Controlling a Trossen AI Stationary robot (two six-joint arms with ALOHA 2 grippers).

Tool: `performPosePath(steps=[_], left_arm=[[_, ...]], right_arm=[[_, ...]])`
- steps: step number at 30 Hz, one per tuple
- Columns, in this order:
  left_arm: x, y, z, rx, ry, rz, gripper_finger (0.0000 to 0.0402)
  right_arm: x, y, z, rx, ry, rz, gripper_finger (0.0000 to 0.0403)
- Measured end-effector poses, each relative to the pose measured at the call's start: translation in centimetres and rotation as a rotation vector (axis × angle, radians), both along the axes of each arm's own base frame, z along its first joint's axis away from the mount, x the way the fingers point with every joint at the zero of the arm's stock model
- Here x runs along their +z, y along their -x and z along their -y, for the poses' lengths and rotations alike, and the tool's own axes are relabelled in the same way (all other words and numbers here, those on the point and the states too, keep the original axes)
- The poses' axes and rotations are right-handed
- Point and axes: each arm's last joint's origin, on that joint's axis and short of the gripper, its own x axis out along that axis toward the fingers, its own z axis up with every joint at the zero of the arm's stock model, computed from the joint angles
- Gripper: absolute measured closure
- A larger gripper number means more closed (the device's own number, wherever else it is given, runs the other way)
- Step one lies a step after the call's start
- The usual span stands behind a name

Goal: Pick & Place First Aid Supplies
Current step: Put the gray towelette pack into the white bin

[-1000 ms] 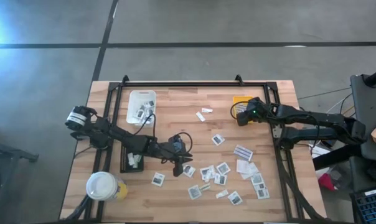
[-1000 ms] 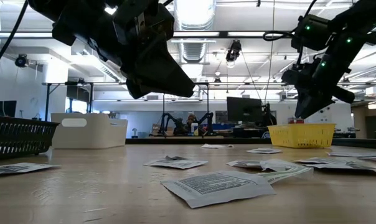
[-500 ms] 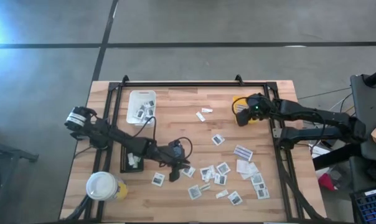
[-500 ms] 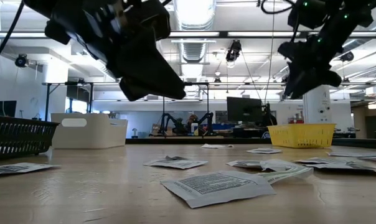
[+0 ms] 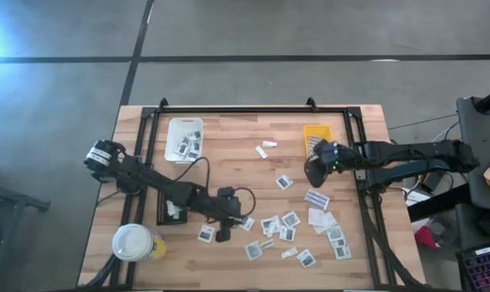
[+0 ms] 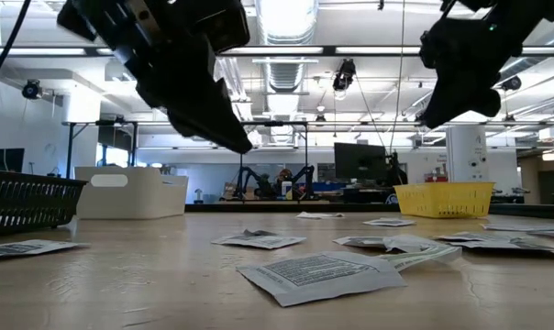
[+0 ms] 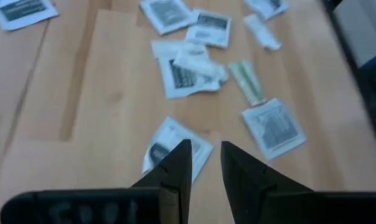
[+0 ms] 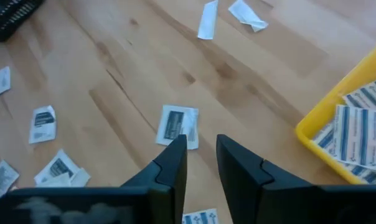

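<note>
left gripper: low over the bench near its front edge, a little left of middle; fingers a small gap apart, nothing between them; tips just above a white packet.
right gripper: over the right half of the bench, just in front of the yellow tray; fingers a small gap apart, empty; a lone packet lies just beyond the tips.
packets, main scatter: loose on the wood in the front right part of the bench, several overlapping, most white with dark grey print.
packet near left gripper: alone, close to the front edge, just left of the gripper.
greenish strip: among the scattered packets, beside a crumpled white one.
two white pieces: near the middle of the bench toward the back edge, apart from the scatter.
striped strip: on the wood, right of middle, at the top of the scatter.
yellow tray: back right part of the bench, by the frame rail; striped strips lie inside.
white tray: back left part of the bench; some packets inside.
black tray: left side, in front of the white tray, partly under the left arm; a packet inside.
cup: front left corner, upright, white lid on.
bench: light wood, with a black frame along the back and sides.
</note>
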Motion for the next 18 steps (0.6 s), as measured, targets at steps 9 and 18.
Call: performPosePath(steps=[9,18], left_arm=[[3.1,-0.9,0.1,0.043,-0.108,-0.115,0.0319],[4.0,-1.3,0.2,-0.024,-0.169,-0.07,0.0281]], right_arm=[[0.1,0.0,-1.6,0.017,0.041,0.019,0.0338],[0.2,-0.2,-1.8,0.023,0.053,0.044,0.0334]])
